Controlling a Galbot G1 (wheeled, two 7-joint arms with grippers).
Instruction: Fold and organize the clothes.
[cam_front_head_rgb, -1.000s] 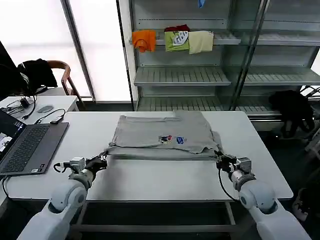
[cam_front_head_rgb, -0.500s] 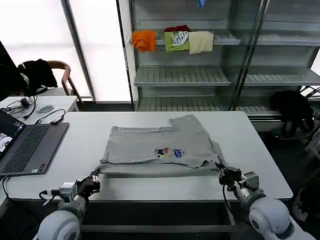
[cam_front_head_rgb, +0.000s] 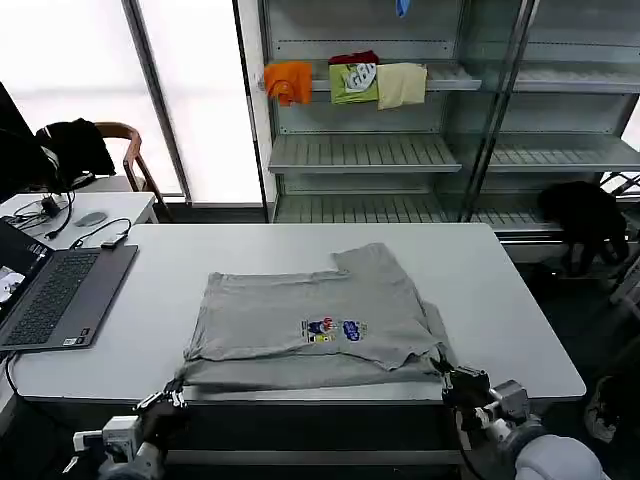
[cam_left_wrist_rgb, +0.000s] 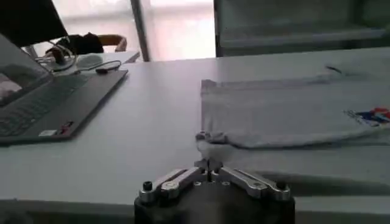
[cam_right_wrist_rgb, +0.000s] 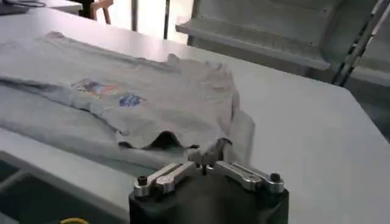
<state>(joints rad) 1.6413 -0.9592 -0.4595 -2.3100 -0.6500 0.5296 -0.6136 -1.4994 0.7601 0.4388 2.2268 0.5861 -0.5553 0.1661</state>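
A light grey shirt (cam_front_head_rgb: 320, 320) with a small multicoloured chest print lies on the white table (cam_front_head_rgb: 500, 300), folded over on itself, its lower hem at the front edge. My left gripper (cam_front_head_rgb: 178, 398) is at the front edge, shut on the shirt's near left corner. My right gripper (cam_front_head_rgb: 447, 375) is shut on the near right corner. In the left wrist view the gripper (cam_left_wrist_rgb: 207, 163) pinches a tuft of the shirt (cam_left_wrist_rgb: 292, 115). In the right wrist view the gripper (cam_right_wrist_rgb: 207, 159) holds a bunched corner of the shirt (cam_right_wrist_rgb: 122, 97).
An open laptop (cam_front_head_rgb: 55, 290) sits at the table's left with cables behind it. Metal shelves behind carry orange (cam_front_head_rgb: 288, 80), green (cam_front_head_rgb: 353, 80) and cream (cam_front_head_rgb: 402, 84) folded garments. A black garment (cam_front_head_rgb: 585, 215) rests on a low shelf at the right.
Both grippers have drawn back toward me, dragging the shirt across the table to its front edge. Both stay shut on the corners.
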